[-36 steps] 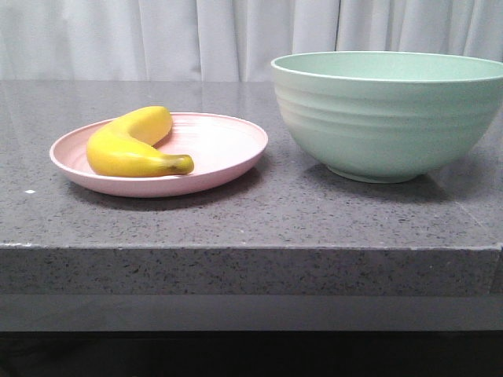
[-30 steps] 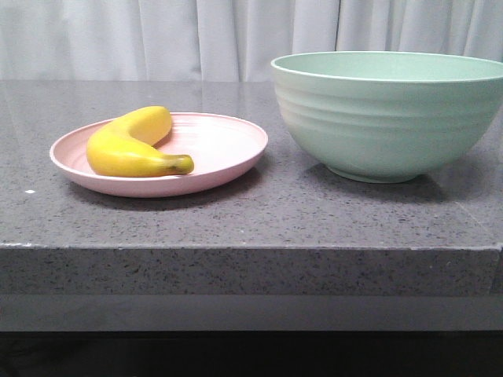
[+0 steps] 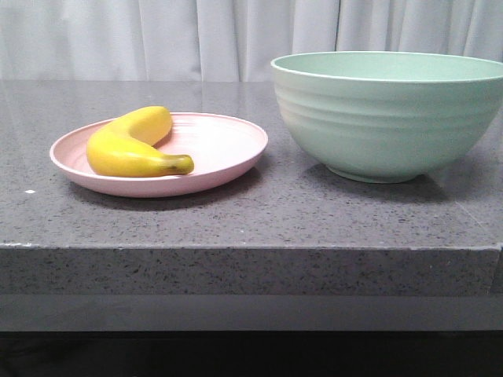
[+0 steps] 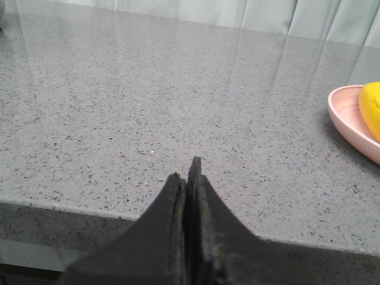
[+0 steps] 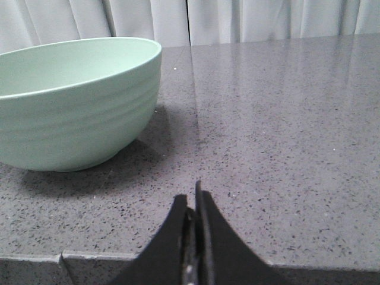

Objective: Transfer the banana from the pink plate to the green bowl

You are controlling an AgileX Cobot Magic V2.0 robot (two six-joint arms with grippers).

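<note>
The yellow banana (image 3: 130, 145) lies on the pink plate (image 3: 228, 149) at the left of the grey stone table. The green bowl (image 3: 389, 114) stands upright to the plate's right. Neither gripper shows in the front view. My left gripper (image 4: 185, 172) is shut and empty at the table's front edge, left of the plate (image 4: 350, 122), with a bit of the banana (image 4: 371, 107) in sight. My right gripper (image 5: 191, 199) is shut and empty at the front edge, to the right of the bowl (image 5: 71, 101).
The grey speckled table (image 3: 259, 216) has a thick front edge. White curtains (image 3: 157, 35) hang behind it.
</note>
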